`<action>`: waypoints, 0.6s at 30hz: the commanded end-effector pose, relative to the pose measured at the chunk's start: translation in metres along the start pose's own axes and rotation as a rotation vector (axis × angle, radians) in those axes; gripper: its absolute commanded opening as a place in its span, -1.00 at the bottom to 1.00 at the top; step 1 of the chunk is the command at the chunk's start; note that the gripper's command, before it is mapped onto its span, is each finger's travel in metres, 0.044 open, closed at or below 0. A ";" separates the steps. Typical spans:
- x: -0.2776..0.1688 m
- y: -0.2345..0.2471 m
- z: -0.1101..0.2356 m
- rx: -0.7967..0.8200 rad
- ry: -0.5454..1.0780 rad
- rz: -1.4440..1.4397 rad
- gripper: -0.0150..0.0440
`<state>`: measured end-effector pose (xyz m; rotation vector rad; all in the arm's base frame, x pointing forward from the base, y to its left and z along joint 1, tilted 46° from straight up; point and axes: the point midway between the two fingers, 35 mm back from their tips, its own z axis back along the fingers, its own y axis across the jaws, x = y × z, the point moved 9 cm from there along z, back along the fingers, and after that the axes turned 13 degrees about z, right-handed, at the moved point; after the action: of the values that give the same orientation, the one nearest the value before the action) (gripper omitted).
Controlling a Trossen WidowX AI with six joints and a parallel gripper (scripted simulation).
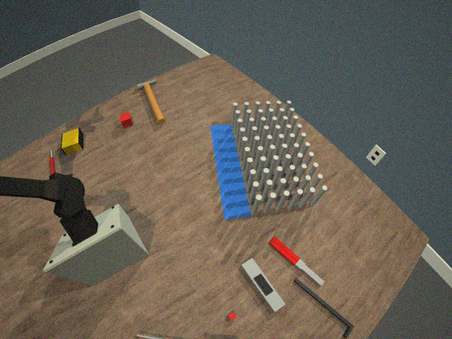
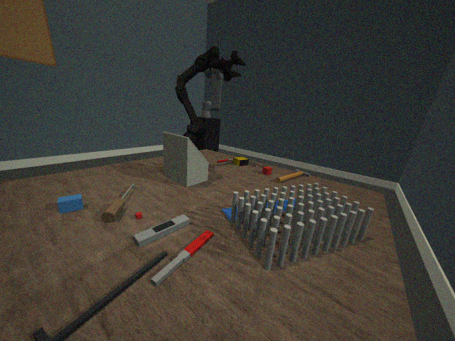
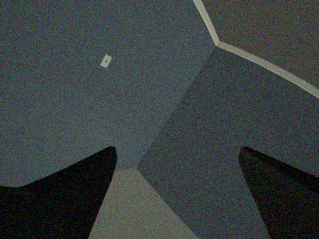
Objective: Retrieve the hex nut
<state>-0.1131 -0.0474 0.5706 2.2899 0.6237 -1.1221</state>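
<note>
A square field of standing grey spacers [image 1: 277, 157] [image 2: 297, 224] fills the table's right middle. The blue taped strip [image 1: 229, 171] [image 2: 227, 213] lies along its near side. I cannot see the hex nut; the spacers hide it. A black L-shaped hook bar [image 1: 321, 303] [image 2: 110, 293] lies flat near the table edge. Beside it lies a red-handled flat tool [image 1: 288, 253] [image 2: 190, 246]. My gripper [image 2: 237, 61] [image 3: 178, 154] is open and empty, raised high above the arm's base and far from the field. The wrist view shows only walls and ceiling between the fingers.
A grey bar with a black patch [image 1: 263, 284] [image 2: 161, 229], a tiny red cube [image 1: 232, 316], a grey wedge [image 1: 98, 248] [image 2: 183, 161], a hammer [image 1: 153, 102], a red cube [image 1: 126, 119], a yellow cube [image 1: 72, 141], a red screwdriver [image 1: 51, 162], a blue block [image 2: 70, 202] and a wooden-handled awl [image 2: 115, 209] lie about.
</note>
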 end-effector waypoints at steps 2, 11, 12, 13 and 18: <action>0.002 0.001 -0.003 0.025 -0.003 -0.042 1.00; 0.064 0.024 -0.103 0.154 -0.121 -0.548 1.00; 0.073 0.027 -0.112 0.178 -0.132 -0.601 1.00; 0.084 0.031 -0.123 0.204 -0.142 -0.658 1.00; 0.142 0.045 -0.171 0.323 -0.183 -0.966 1.00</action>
<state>0.0441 0.0304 0.5699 2.1492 1.4204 -1.7723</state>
